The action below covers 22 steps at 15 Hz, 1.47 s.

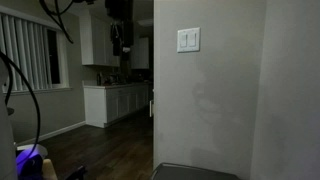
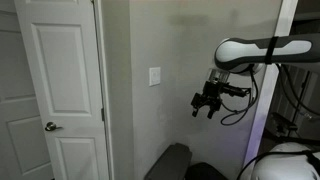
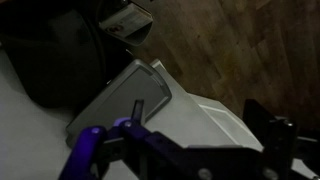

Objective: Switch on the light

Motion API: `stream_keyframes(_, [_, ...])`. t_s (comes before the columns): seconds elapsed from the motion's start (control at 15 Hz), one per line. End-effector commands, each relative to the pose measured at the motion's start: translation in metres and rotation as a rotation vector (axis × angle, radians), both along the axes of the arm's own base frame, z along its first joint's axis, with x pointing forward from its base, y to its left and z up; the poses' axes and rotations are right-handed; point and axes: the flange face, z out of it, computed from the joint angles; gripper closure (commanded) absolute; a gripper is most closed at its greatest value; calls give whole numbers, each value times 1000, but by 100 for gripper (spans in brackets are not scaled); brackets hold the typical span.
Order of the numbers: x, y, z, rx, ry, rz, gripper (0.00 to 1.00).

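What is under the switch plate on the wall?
Under the switch plate is bare grey wall, then a dark rounded object at the frame's bottom. Whatever lies behind that object is covered, and what it is cannot be told.

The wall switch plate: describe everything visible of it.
The switch plate is a small, upright white rectangle, plastic by its look, set flat on the grey wall not far from the wall's end. It carries two rocker switches side by side; which way each is tipped is too small to tell. Nothing touches it: in an exterior view the pincer hangs in the air, clearly apart from it. The room is dim.
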Motion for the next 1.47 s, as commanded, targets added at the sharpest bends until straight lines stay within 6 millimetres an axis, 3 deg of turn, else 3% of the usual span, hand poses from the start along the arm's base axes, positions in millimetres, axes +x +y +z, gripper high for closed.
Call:
stream_keyframes(0.0, [0, 0, 1, 0, 1, 0, 0])
stream_keyframes(1.2, [0, 0, 1, 0, 1, 0, 0])
stream_keyframes(1.4, [15, 3, 5, -13, -35, -16, 0])
